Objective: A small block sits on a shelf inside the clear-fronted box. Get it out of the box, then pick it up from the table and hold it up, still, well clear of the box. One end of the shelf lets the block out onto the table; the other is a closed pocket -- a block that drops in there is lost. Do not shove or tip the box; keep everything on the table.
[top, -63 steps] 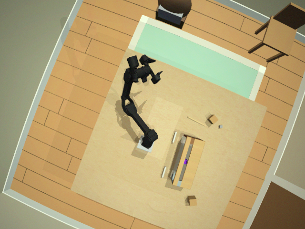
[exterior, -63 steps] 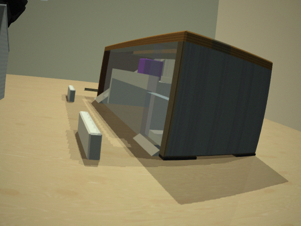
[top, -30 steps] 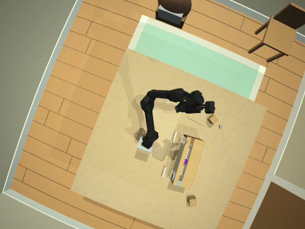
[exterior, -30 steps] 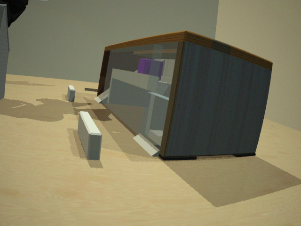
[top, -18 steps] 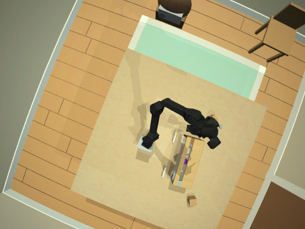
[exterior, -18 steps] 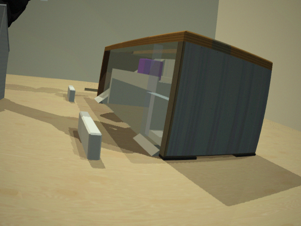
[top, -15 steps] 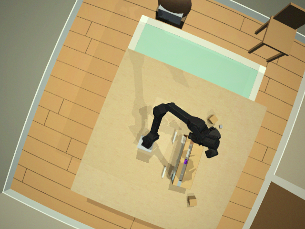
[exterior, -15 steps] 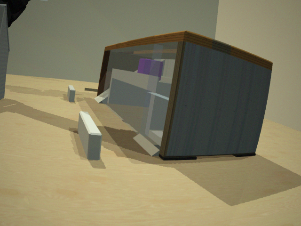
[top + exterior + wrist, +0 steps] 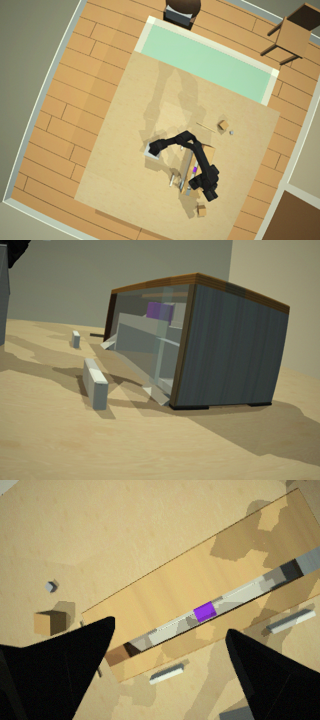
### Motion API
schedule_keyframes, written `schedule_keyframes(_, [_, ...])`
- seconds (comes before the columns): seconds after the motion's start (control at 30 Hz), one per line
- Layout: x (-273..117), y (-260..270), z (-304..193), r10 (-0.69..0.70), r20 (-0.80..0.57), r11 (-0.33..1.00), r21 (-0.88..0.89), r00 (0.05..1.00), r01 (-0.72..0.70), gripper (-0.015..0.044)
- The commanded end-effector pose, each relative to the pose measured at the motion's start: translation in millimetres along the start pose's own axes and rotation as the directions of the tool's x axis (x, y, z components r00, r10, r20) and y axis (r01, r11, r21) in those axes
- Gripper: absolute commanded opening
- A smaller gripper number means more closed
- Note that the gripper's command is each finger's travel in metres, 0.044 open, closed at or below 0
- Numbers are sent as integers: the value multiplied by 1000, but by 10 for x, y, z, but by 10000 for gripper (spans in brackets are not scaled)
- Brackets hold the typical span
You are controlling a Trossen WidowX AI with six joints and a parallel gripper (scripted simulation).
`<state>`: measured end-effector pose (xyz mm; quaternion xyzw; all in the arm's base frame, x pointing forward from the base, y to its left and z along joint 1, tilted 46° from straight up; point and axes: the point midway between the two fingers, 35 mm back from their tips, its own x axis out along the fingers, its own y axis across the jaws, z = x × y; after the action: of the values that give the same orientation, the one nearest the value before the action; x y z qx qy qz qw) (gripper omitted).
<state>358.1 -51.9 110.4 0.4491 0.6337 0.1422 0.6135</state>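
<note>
The purple block sits on the grey shelf inside the box, seen through a slot in the box's top. The arm reaches from its base across the box, and the tool hangs above it, pointing down, fingers spread wide and empty, over the bench.

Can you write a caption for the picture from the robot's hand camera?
Open gripper looks down on the box, purple block on its shelf inside.
</note>
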Motion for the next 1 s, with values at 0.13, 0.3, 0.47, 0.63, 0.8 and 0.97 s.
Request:
schedule_keyframes(0.13, [662,-1063,-301,63,-361,674,703,930,227,400])
schedule_keyframes(0.3, [762,-1217,-400,95,-420,562,771,903,299,400])
schedule_keyframes(0.47, [762,-1217,-400,95,-420,562,771,903,299,400])
schedule_keyframes(0.63, [771,-1217,-400,95,-420,562,771,903,299,400])
schedule_keyframes(0.8, [835,-1222,-404,95,-419,562,771,903,299,400])
schedule_keyframes(0.97, [917,-1229,-410,94,-419,562,771,903,299,400])
